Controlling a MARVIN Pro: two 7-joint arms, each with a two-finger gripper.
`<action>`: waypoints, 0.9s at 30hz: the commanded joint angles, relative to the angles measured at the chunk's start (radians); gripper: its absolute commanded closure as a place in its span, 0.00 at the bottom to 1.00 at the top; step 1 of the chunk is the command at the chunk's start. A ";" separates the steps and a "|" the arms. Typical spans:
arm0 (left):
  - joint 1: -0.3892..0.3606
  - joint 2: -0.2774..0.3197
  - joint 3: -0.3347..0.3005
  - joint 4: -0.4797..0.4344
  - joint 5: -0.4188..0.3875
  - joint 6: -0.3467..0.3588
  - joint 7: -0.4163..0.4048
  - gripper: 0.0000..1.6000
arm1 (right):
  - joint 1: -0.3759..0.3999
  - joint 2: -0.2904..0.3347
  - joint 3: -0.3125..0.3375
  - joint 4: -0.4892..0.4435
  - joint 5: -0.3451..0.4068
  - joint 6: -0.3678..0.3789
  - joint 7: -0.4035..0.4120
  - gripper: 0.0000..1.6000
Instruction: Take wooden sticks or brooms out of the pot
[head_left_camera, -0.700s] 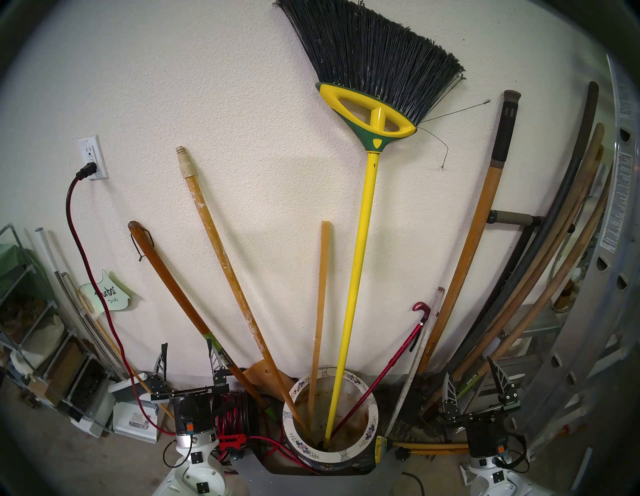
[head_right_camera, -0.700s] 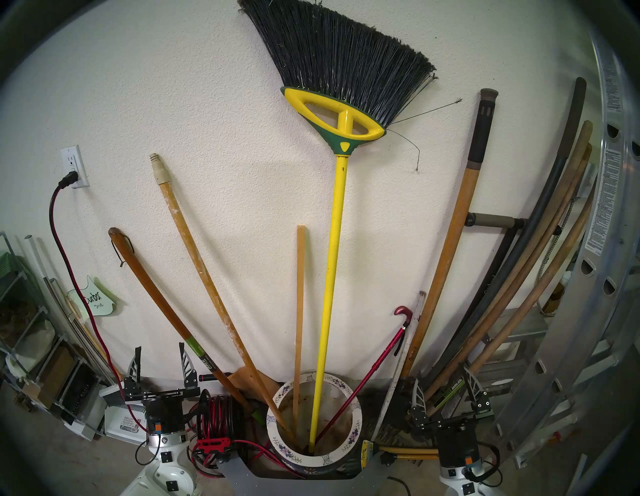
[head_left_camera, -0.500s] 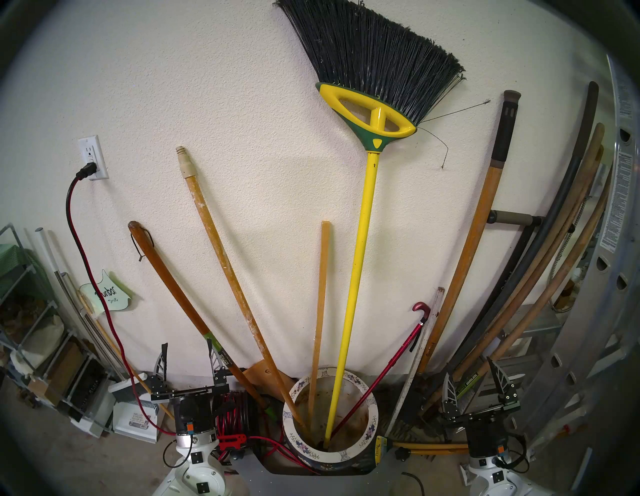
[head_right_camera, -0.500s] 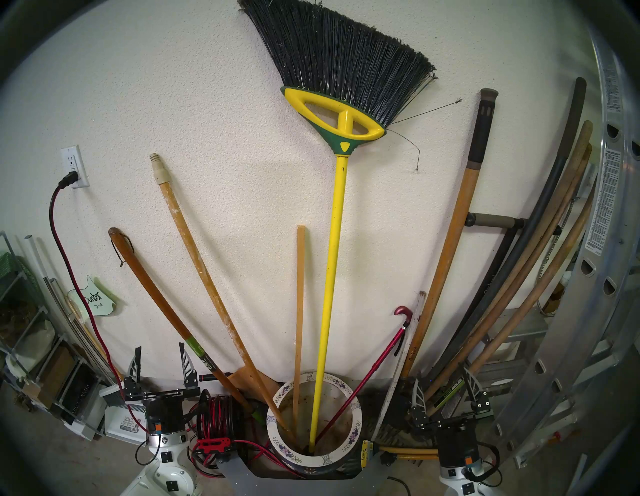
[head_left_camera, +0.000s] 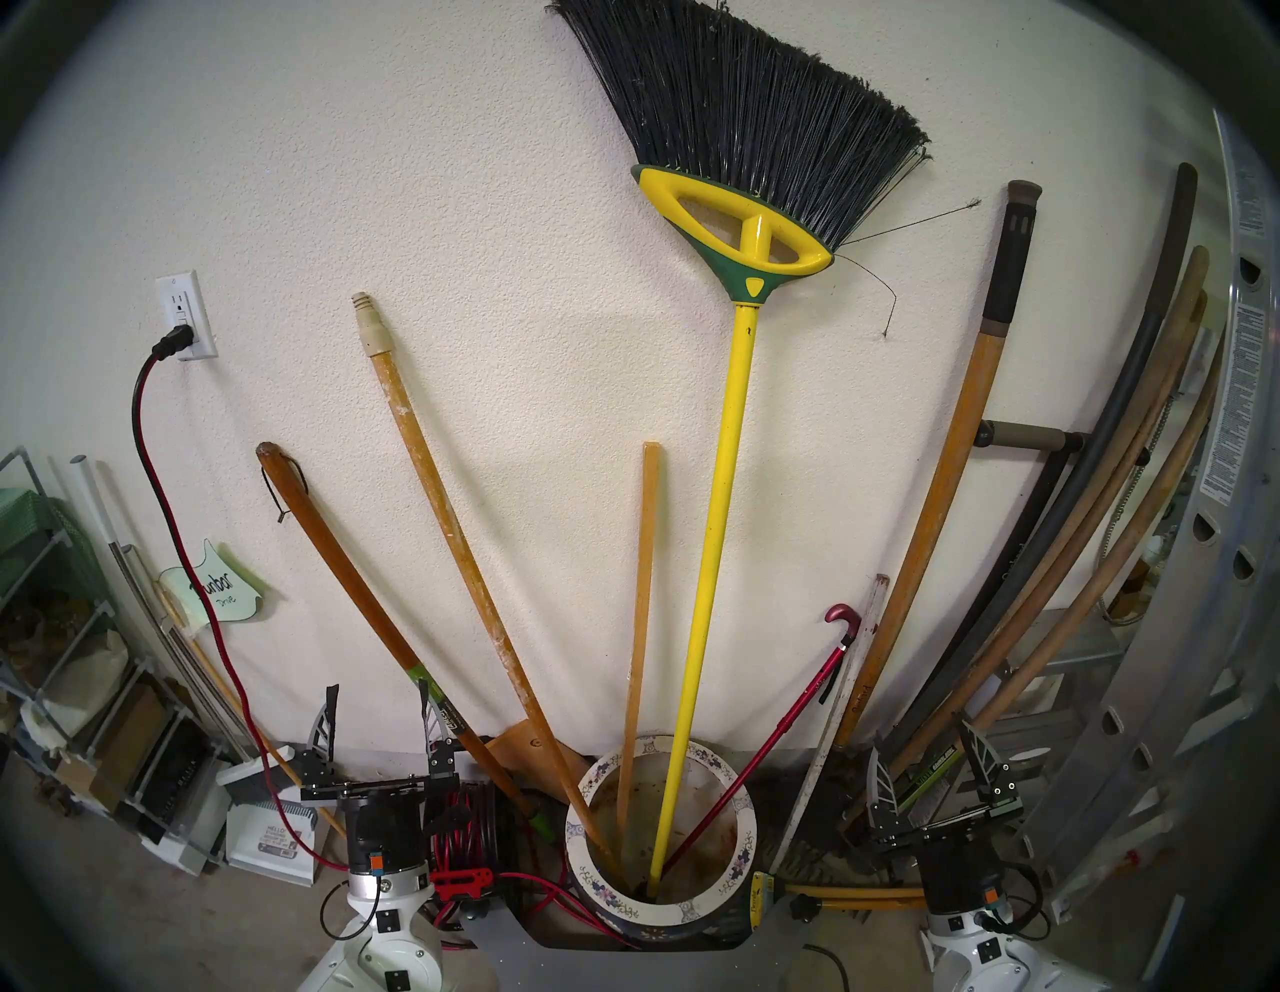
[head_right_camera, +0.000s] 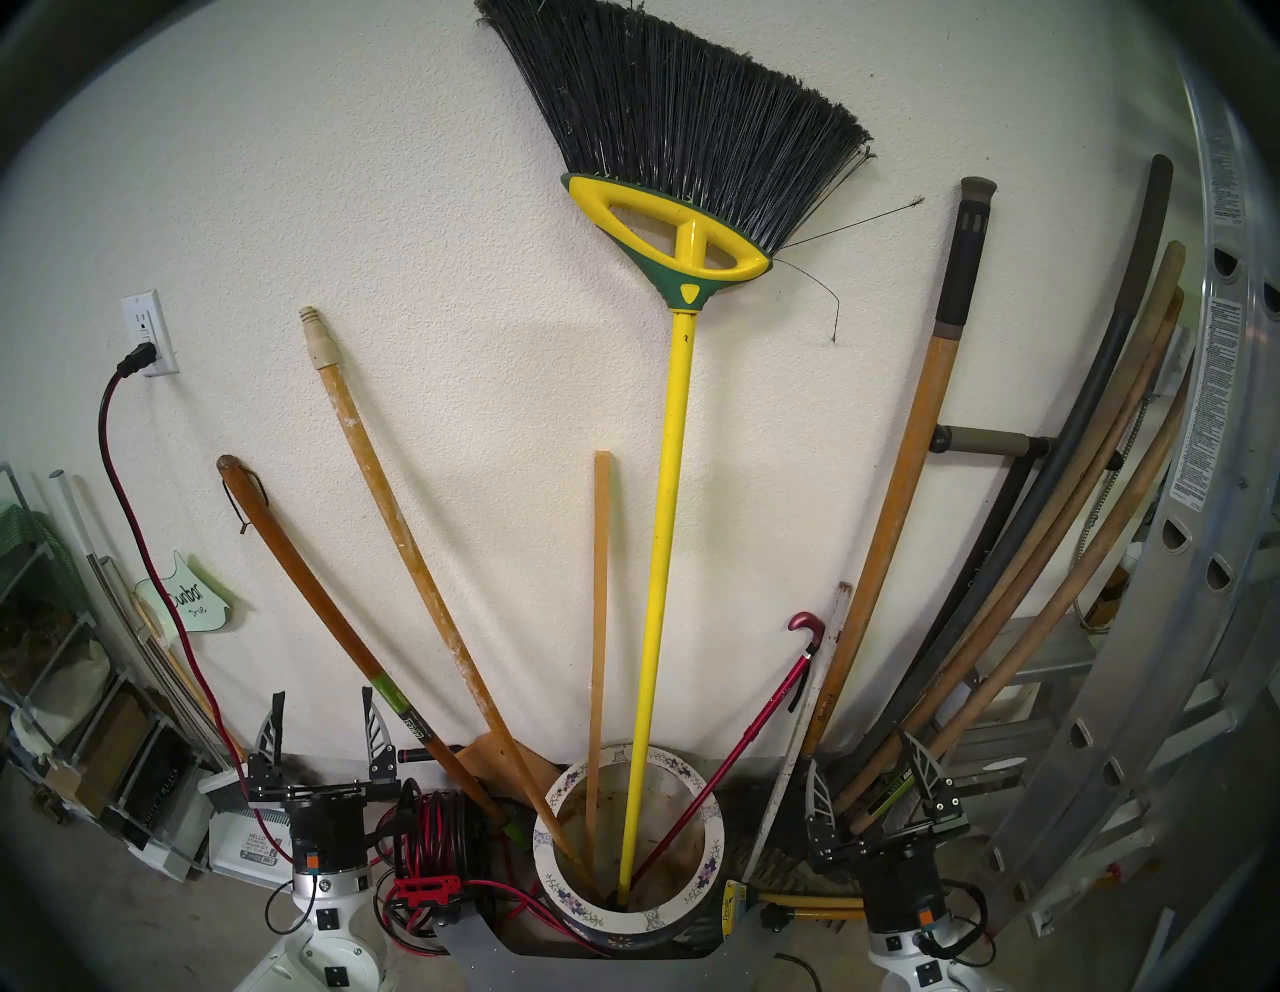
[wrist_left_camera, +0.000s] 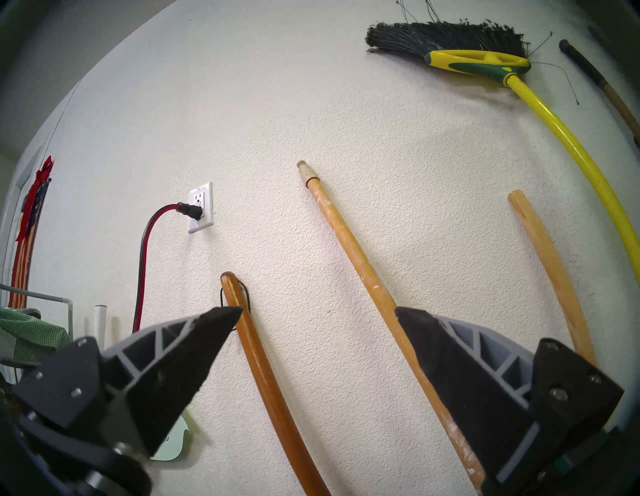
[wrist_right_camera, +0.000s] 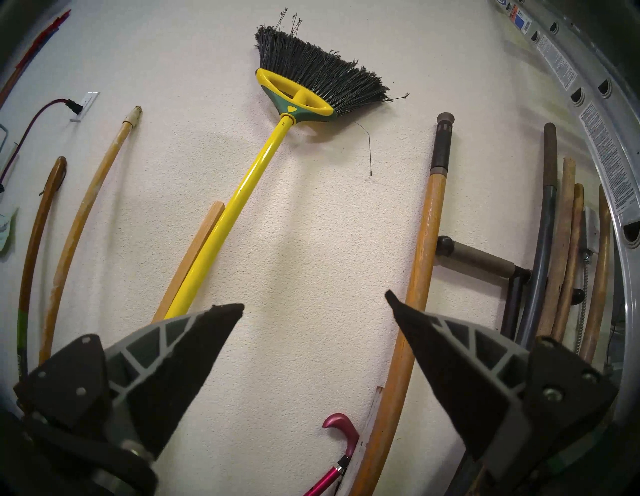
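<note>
Cane (head_left_camera: 762, 748) and brown handle (head_left_camera: 360, 609) flank broom (head_left_camera: 713, 512) in pot (head_left_camera: 741, 824).

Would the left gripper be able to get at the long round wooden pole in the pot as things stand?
Probably yes. The left gripper is open and empty, and the pole leans toward its side. The brown handle slants in front of the gripper's inner finger, so it may brush that on the way.

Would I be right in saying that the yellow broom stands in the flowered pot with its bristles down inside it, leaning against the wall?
Not quite: the yellow broom stands handle-down in the flowered pot, its black bristles up against the wall. The head views show this; it does lean against the wall.
</note>
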 joint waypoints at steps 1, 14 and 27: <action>0.012 0.014 0.009 -0.022 0.002 -0.009 -0.014 0.00 | 0.055 -0.017 -0.034 0.040 -0.005 0.000 0.025 0.00; 0.012 0.036 0.025 -0.047 0.020 -0.029 -0.040 0.00 | 0.204 -0.094 -0.123 0.104 -0.017 0.016 0.126 0.00; 0.045 0.040 0.017 -0.071 0.038 -0.029 -0.035 0.00 | 0.369 -0.242 -0.161 0.185 -0.007 0.124 0.241 0.00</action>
